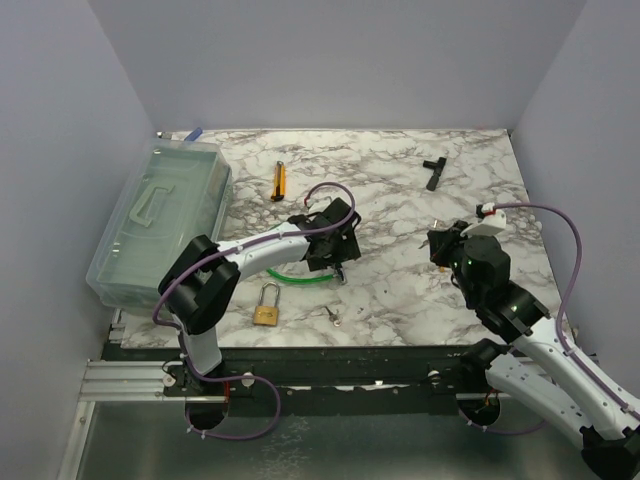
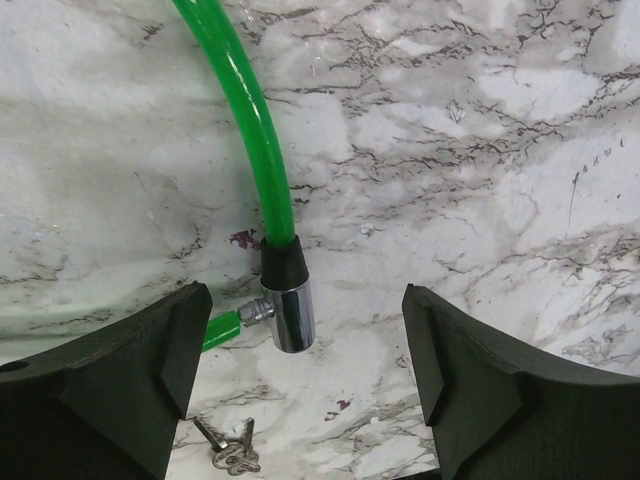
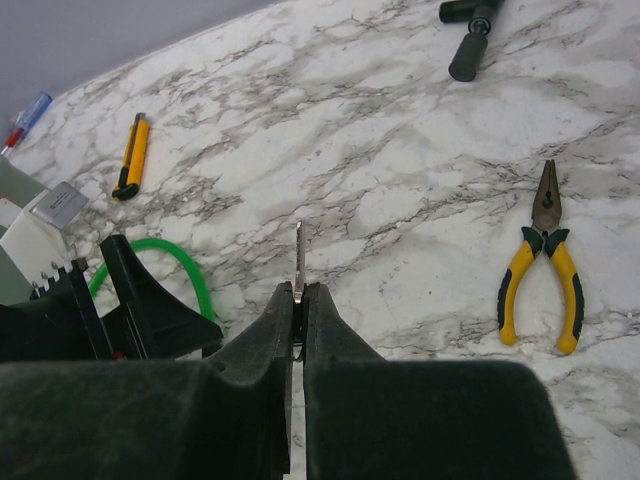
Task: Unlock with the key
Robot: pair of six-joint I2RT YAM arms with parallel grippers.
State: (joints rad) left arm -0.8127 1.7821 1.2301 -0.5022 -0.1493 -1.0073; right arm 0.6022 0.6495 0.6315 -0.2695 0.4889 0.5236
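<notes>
**Spotter:** Your right hand [image 3: 298, 298] is pinched tight on the key [image 3: 298, 250], with the thin grey blade poking straight out ahead of the fingertips. I'd say you hold it that way so the tip can lead into a keyhole.

**Operator:** And the left?

**Spotter:** Your left hand [image 2: 305, 335] is spread wide and hovers low, a finger on either side of the chrome lock barrel [image 2: 290, 315] on the green cable [image 2: 250, 120]. Neither finger touches it. That looks like a set-up to pin the barrel so it won't skid on the counter [image 2: 480, 150] when the key pushes in.

**Operator:** How are the arms sitting?

**Spotter:** Your left arm is stretched forward and bent down over the cable, near the counter's middle. Your right arm is folded back with the wrist raised, and its hand is well apart from the left one. A spare pair of keys [image 2: 232, 455] lies just beside your left finger. The brass padlock [image 1: 266, 306] sits nearer the front edge, untouched.
</notes>
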